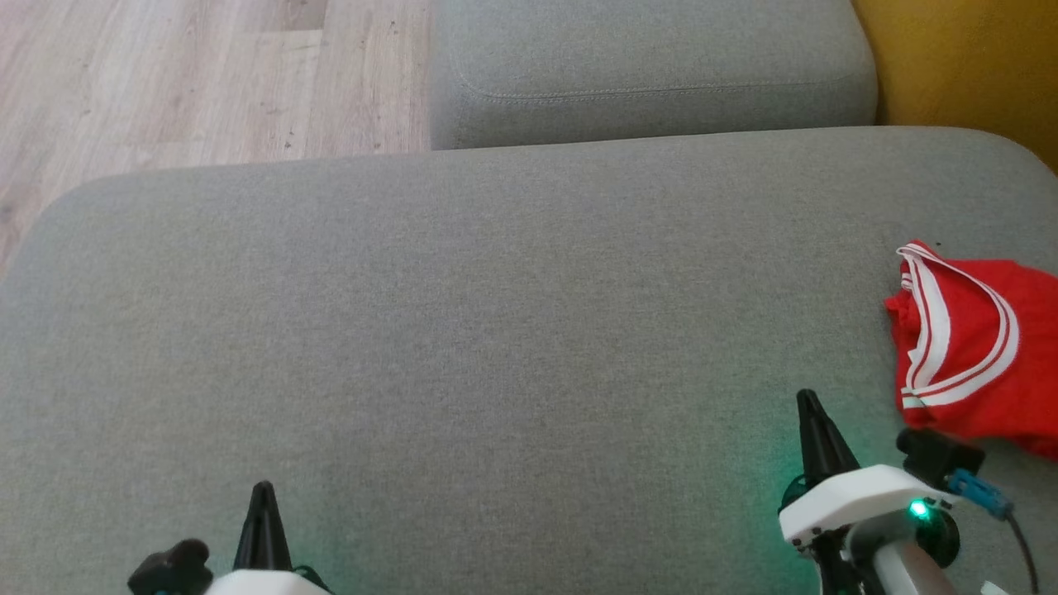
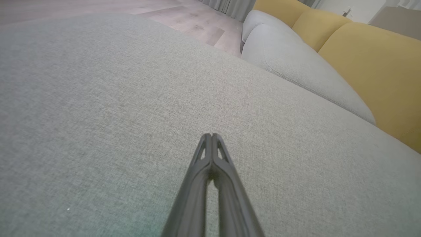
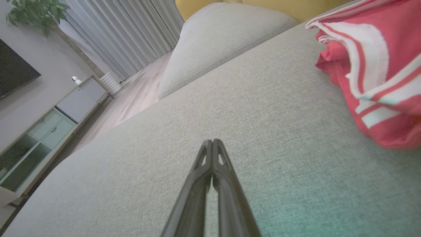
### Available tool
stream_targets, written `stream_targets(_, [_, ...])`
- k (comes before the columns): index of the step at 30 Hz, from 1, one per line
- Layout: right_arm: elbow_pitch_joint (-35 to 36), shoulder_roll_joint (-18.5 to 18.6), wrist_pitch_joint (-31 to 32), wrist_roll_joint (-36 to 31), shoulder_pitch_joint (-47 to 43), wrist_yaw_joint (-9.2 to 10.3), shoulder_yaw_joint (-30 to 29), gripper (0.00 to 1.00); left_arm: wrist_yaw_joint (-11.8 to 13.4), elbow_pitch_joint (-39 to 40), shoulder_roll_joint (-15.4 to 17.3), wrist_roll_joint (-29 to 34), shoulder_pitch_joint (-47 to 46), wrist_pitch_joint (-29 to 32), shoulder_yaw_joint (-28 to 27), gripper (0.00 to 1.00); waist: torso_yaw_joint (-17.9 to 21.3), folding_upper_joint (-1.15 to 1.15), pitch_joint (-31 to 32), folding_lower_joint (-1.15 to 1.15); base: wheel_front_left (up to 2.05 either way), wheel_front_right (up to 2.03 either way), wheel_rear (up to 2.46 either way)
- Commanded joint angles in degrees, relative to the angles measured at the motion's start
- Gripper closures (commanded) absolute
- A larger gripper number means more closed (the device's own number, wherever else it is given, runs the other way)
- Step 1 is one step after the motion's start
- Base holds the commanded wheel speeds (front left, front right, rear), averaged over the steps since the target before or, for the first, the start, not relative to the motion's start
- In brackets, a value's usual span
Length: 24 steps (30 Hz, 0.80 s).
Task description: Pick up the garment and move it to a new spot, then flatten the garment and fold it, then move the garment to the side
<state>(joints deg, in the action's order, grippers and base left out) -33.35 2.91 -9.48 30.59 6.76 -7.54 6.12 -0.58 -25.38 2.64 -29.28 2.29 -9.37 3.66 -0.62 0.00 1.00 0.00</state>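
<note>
We judge the task to be at its final stage or complete: the red garment lies bunched in a compact heap at the right edge of the grey cushion, well apart from the centre. Our left gripper and right gripper are both clenched on nothing, hovering low over bare fabric. If the fold is accepted, we need only retract; otherwise the right gripper must reopen and reach rightward to the garment just beside it.

Home living room. Grey sofa with yellow backrest, wood floor at 11 o'clock. Curtains, potted plant, TV cabinet.
</note>
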Motion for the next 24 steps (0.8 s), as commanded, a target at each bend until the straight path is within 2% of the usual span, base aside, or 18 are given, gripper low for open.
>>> stream_targets(1, [2.49,0.10,0.44,1.86,2.20,0.01,-0.42,1.00,-0.38,2.29,0.07,-1.75,-3.21,0.38,-1.20,1.00,0.01,0.00,-0.02,0.00,0.00,0.00,0.00])
stream_targets(24, [6.44,0.07,4.08,15.87,1.55,0.02,-3.29,1.00,-1.91,4.41,0.11,-16.10,-4.44,4.00,-3.30,1.00,0.15,0.00,-0.29,0.00,0.00,0.00,0.00])
